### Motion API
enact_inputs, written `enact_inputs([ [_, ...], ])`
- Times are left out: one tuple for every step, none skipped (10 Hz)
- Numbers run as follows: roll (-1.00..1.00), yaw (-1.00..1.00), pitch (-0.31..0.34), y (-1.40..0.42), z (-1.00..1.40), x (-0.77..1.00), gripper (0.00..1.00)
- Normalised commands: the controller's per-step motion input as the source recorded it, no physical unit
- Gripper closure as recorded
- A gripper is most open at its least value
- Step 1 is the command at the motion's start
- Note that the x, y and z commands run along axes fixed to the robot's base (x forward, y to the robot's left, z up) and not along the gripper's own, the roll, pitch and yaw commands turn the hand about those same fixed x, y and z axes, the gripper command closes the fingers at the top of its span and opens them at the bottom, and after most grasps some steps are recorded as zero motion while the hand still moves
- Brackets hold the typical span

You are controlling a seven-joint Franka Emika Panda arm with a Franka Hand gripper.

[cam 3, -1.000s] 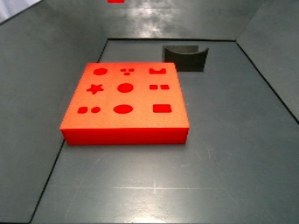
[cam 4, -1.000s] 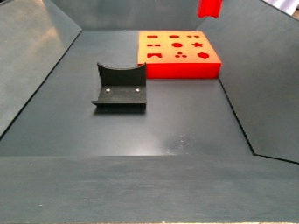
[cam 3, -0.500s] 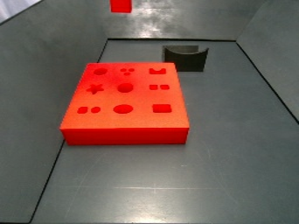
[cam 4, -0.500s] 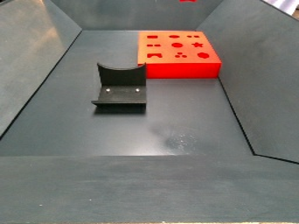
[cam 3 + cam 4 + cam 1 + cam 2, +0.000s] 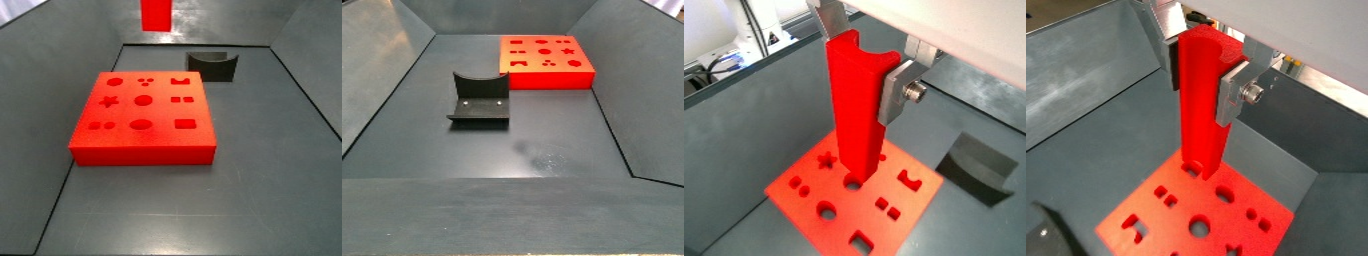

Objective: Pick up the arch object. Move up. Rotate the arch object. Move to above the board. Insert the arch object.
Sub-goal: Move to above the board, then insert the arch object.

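In both wrist views the arch object (image 5: 855,120), a long bright-red bar of square section with a curved notch in its top end, hangs upright in my gripper (image 5: 865,70). The silver fingers (image 5: 897,92) press on two opposite sides near its top. The same bar (image 5: 1200,110) and gripper (image 5: 1200,78) hang well above the board (image 5: 851,215), an orange-red slab with darker shape-holes. The bar's lower end covers part of the board (image 5: 1166,212). In a side view only the bar's lower end (image 5: 156,13) shows at the upper edge, beyond the board (image 5: 140,140). The gripper itself is outside both side views.
The dark fixture (image 5: 480,100) stands on the grey floor beside the board (image 5: 545,75), and it also shows as the fixture (image 5: 214,65) behind the board's far right corner. Sloping grey walls (image 5: 382,70) close in the floor on all sides.
In one side view the bar's end has come further into view and shifted right. In the other it has left the frame at the top.
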Motion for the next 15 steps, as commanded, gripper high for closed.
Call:
enact_inputs([
  [0.07, 0.01, 0.146, -0.25, 0.04, 0.19, 1.0],
  [0.0, 0.07, -0.031, 0.99, -0.74, 0.25, 1.0],
  [0.0, 0.11, -0.107, 0.99, -0.92, 0.14, 1.0],
  [0.0, 0.15, -0.096, 0.98, -0.94, 0.12, 1.0],
  [0.0, 0.14, -0.099, 0.97, -0.94, 0.13, 1.0],
  [0.0, 0.11, -0.1, 0.98, -0.93, 0.14, 1.0],
  [0.0, 0.06, -0.107, 0.99, -0.93, 0.15, 1.0],
  [0.0, 0.0, -0.077, 0.77, -0.96, 0.24, 1.0],
  [-0.01, 0.0, -0.096, 0.4, -0.91, 0.31, 1.0],
  [0.0, 0.0, -0.136, 0.21, -0.88, 0.29, 1.0],
  [0.05, 0.15, 0.111, -0.25, 0.0, 0.23, 1.0],
  [0.1, 0.28, 0.0, -0.29, -0.08, 0.05, 1.0],
  [0.13, 0.25, 0.0, -0.07, -0.2, 0.0, 1.0],
  [0.11, 0.09, 0.0, 0.04, -0.25, -0.01, 1.0],
  [0.11, 0.03, 0.0, 0.22, -0.23, -0.07, 1.0],
])
